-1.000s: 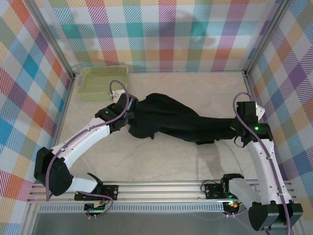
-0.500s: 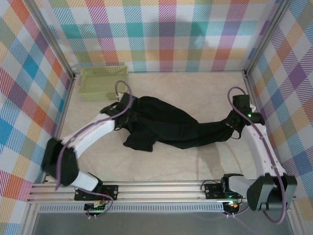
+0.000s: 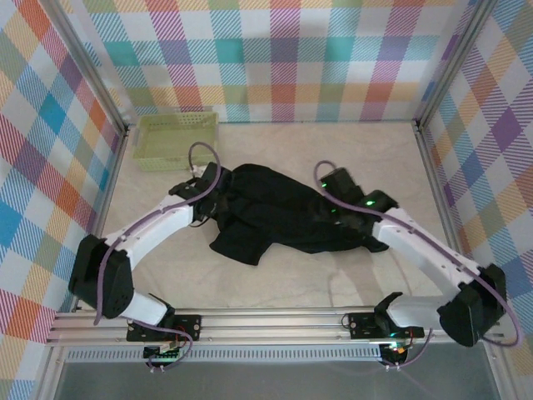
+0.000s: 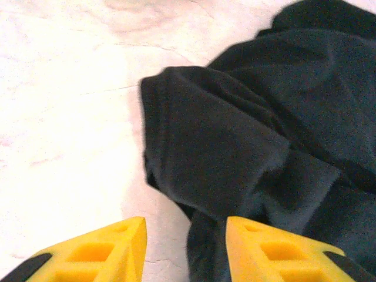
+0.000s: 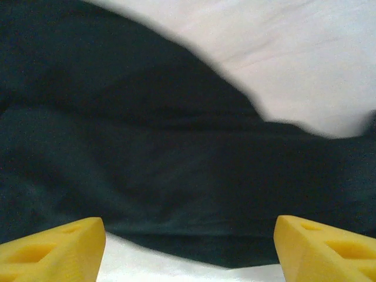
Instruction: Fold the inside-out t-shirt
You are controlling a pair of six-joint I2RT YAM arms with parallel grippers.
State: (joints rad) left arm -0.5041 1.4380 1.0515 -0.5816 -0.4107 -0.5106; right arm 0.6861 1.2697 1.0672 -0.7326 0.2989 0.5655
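Note:
The inside-out t-shirt [image 3: 279,212] is a black cloth lying bunched in the middle of the table. My left gripper [image 3: 216,197] sits at its left end. In the left wrist view this gripper [image 4: 186,249] is open, its yellow fingers [image 4: 103,249] low over the table, and a fold of the t-shirt [image 4: 235,147] runs between them close to the right finger. My right gripper [image 3: 327,200] hovers over the shirt's middle right. In the right wrist view it [image 5: 188,252] stands wide open above the t-shirt [image 5: 153,153] with nothing held.
A pale yellow-green lattice basket [image 3: 175,137] stands at the back left corner. Plaid walls with metal posts [image 3: 429,125] close in three sides. Bare pale table [image 3: 291,279] lies in front of the shirt and at the right [image 3: 416,175].
Both grippers have opened and let go of the shirt. The right arm swung from the table's right side to the middle, and the stretched shirt has gathered toward the centre.

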